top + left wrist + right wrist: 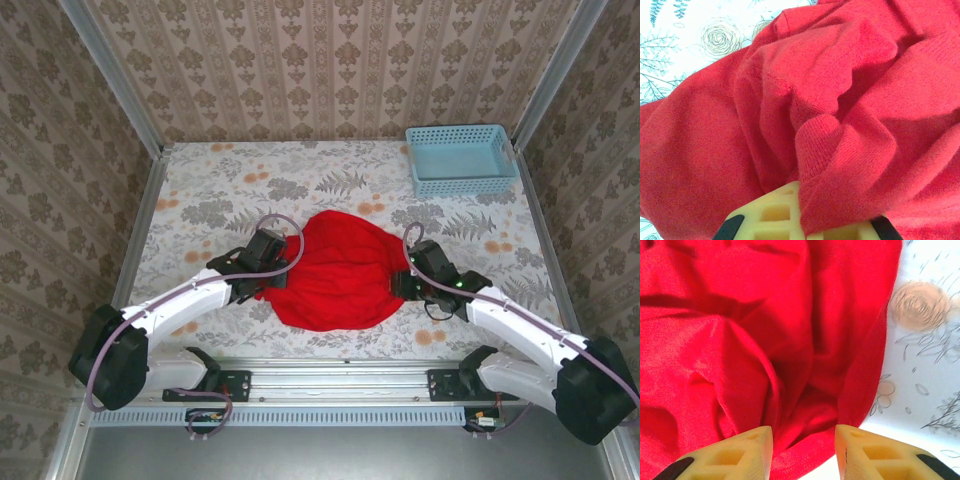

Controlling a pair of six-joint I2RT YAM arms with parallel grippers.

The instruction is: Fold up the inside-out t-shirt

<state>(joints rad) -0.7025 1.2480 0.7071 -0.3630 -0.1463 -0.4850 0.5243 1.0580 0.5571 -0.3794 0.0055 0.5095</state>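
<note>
Currently, I see the plain bright red soft cloth t-shirt [335, 270] lying bunched in a rounded heap on the floral-patterned table [220, 190], near the middle of its near edge, between both arms. The left gripper [266, 288] sits at the heap's left edge. In its wrist view, the yellow fingers [772, 212] are clenched on a raised fold of the shirt. The right gripper [402, 285] is at the heap's right edge, jaws spread apart, with the shirt's edge lying loose between them. A light-blue plastic lattice basket [460, 160] stands at the far right, well apart from the shirt.
</note>
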